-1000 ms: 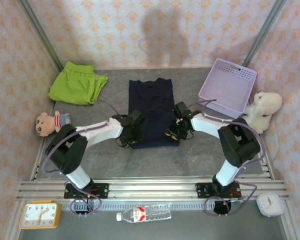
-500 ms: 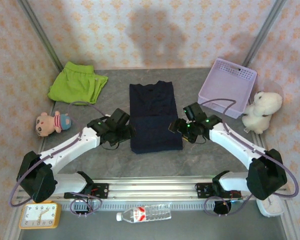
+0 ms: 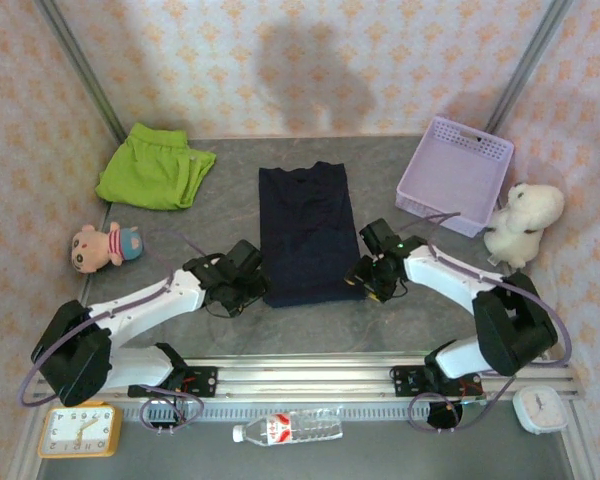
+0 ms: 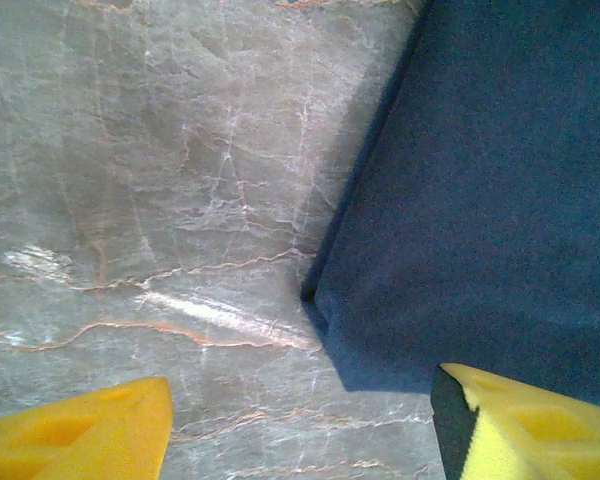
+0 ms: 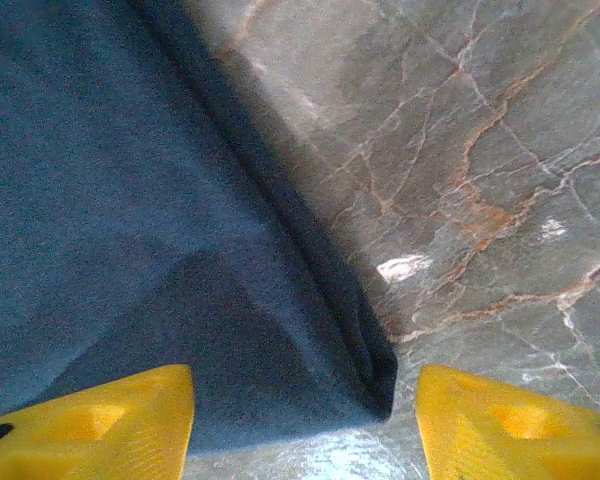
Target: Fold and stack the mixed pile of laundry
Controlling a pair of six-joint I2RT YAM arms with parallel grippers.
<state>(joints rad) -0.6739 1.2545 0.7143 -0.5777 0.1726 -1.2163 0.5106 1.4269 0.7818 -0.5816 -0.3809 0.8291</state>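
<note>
Looking at this one, we reckon the step is grabbing the near hem of the navy shirt [image 3: 308, 235], which lies as a long tidy strip in the middle of the grey table [image 3: 205, 325]. The left gripper [image 4: 300, 420] hovers over its near left corner and the right gripper [image 5: 305, 400] over the near right one. Both have their jaws spread wide with nothing in them, and each corner sits in the gap between the jaws. To do it well we'd drop both together and pinch every layer at the corner rather than just the top one. Then we'd carry the hem straight toward the collar so the edges match. Room-wise we're fine: there's bare table on both sides of the strip and past its far end. The lime-green shorts [image 3: 148, 170] lie well apart at the far left and the lavender basket [image 3: 460, 140] at the far right, so neither should get in the way.
</note>
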